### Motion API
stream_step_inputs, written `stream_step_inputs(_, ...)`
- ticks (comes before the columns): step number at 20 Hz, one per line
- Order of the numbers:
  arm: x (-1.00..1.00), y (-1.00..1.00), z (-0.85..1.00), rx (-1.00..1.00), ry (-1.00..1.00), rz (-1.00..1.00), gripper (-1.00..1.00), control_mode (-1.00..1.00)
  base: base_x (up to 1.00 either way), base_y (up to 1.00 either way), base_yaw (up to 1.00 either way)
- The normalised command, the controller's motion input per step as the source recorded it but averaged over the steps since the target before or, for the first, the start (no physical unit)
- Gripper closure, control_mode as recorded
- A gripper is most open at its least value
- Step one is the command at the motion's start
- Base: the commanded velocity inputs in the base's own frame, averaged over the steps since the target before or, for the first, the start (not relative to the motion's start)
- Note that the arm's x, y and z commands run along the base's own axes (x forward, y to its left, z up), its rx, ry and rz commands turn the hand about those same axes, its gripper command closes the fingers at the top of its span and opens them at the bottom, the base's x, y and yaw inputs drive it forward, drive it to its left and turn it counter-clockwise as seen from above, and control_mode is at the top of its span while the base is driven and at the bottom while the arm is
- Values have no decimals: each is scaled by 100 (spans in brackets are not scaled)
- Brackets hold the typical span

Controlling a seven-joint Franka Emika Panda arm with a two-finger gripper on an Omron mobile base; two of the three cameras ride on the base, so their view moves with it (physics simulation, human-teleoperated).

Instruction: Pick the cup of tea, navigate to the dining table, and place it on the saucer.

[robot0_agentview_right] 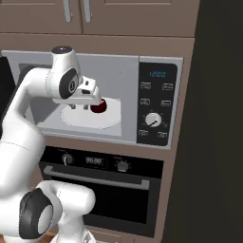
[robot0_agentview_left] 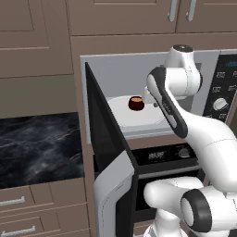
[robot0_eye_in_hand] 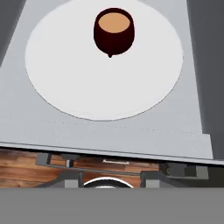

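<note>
Open microwave door swung out nearest. White arm reaches inside; gripper near cup of tea, not touching, holds nothing; how wide, cannot tell. Cup upright on big white plate inside microwave.

— What's built into the wall here?

— A microwave, its door swung wide open to the left. Inside lies a large white round plate on a pale grey floor.

— And its controls?

— A dark control panel on the right side, with a lit display at the top, small buttons and a round white dial.

— Below it?

— A black oven with two knobs, a small display and a long handle.

— Anything else around?

— Brown cabinets with metal handles above, and to the left a black marble-patterned countertop over drawers.
</note>
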Motion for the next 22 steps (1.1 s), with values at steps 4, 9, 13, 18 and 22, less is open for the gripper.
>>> stream_step_inputs(4,-16,0,0,0,0,0,-100,-100,0,0,0)
stream_step_inputs(9,-55,0,-1,0,-6,0,-100,-100,0,0,0)
stream_step_inputs(13,-49,0,-5,0,-14,0,-100,-100,0,0,0)
stream_step_inputs(18,-21,2,-15,0,-24,0,-100,-100,0,0,0)
stream_step_inputs(22,9,1,-36,0,-18,-2,-100,-100,0,0,0)
